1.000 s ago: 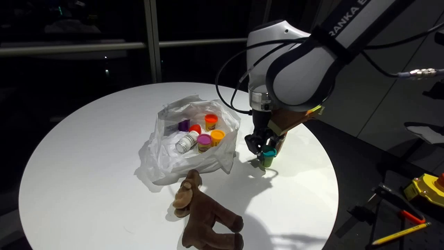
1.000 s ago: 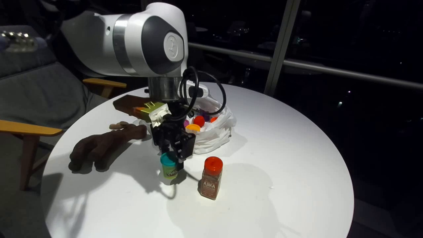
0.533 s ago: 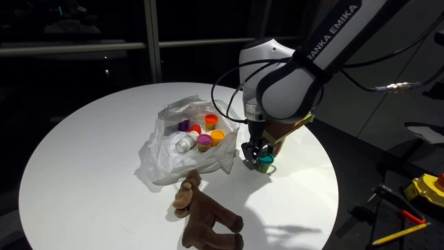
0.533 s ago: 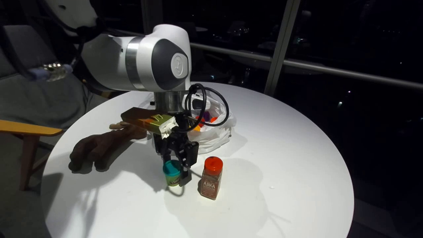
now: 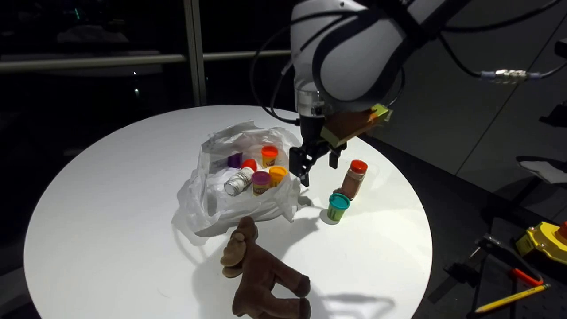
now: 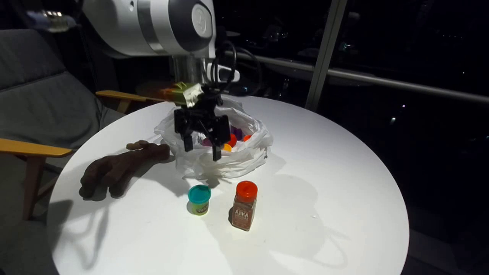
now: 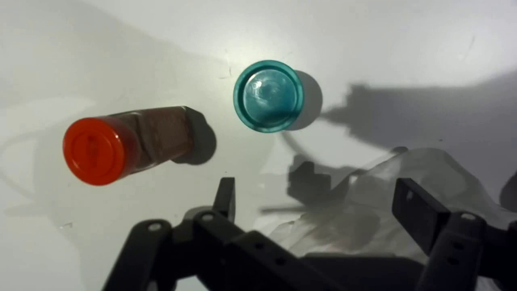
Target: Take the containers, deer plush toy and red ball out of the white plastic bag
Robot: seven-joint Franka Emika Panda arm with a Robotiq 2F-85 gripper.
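One orange-red-lidded tub [image 5: 269,156], a yellow-orange-lidded tub [image 5: 277,175] and a purple-lidded tub [image 5: 261,183] sat inside the white plastic bag [image 5: 257,212], beside a tipped white bottle [image 5: 238,181]; whether the red dome [image 5: 249,165] at its end was ball or cap, I could not tell. On the round table [image 5: 102,230], the deer plush toy [image 5: 258,272] lay next to the bag, and a teal-lidded Play-Doh tub [image 7: 268,97] stood upright near the Ajika jar [image 6: 243,208]. Above, the gripper [image 5: 319,170] hung spread wide.

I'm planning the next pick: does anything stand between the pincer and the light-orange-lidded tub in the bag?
Coming in low, yes: the raised side of the white plastic bag nearest the pincer. From above, the bag is open and nothing visible covers the light-orange-lidded tub.
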